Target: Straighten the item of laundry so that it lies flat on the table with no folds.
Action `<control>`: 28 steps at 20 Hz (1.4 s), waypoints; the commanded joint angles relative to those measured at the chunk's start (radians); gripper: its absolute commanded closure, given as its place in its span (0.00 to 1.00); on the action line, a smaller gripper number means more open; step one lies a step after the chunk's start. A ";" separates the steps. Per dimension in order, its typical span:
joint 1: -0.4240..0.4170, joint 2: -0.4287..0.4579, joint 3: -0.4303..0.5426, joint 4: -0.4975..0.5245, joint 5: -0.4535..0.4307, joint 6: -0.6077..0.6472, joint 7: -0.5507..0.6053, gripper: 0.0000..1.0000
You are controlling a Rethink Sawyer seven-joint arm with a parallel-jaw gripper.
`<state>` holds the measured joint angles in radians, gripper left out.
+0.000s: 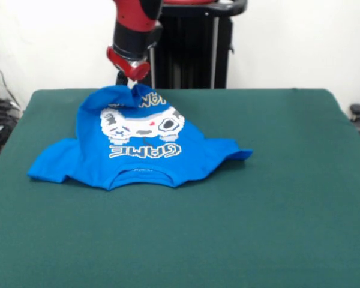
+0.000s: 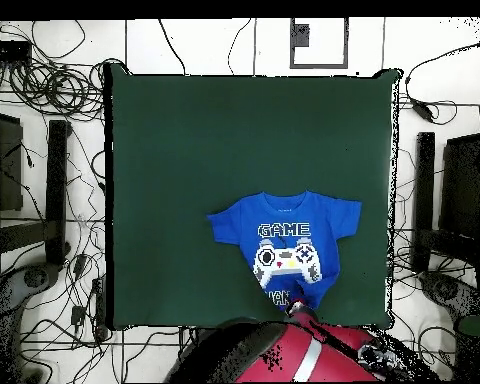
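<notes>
The item of laundry is a bright blue T-shirt lying print-up on the left half of the green table, collar toward the near edge and both sleeves spread. Its hem end rises off the table in a peak at the far side, and the second line of lettering there is bent and partly hidden. My gripper sits right on that peak, its pale tips pinched into the cloth. From overhead the item of laundry lies near the table's bottom edge, and the gripper is at its hem.
Cables and black stands surround the table on the floor. A dark object sits just past the table's right far corner. The green top stretches wide to the right of the shirt and in front of it.
</notes>
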<state>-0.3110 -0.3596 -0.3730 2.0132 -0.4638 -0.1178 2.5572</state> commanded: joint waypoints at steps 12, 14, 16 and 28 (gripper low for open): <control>0.007 0.006 0.122 0.021 -0.024 -0.051 0.046 1.00; 0.012 0.001 0.113 0.017 -0.032 -0.046 0.036 1.00; -0.001 -0.014 0.121 0.023 -0.046 -0.040 0.028 1.00; -0.072 -0.048 0.146 0.041 -0.139 -0.030 0.014 1.00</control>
<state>-0.3779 -0.4175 -0.3590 2.0483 -0.5669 -0.1543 2.5572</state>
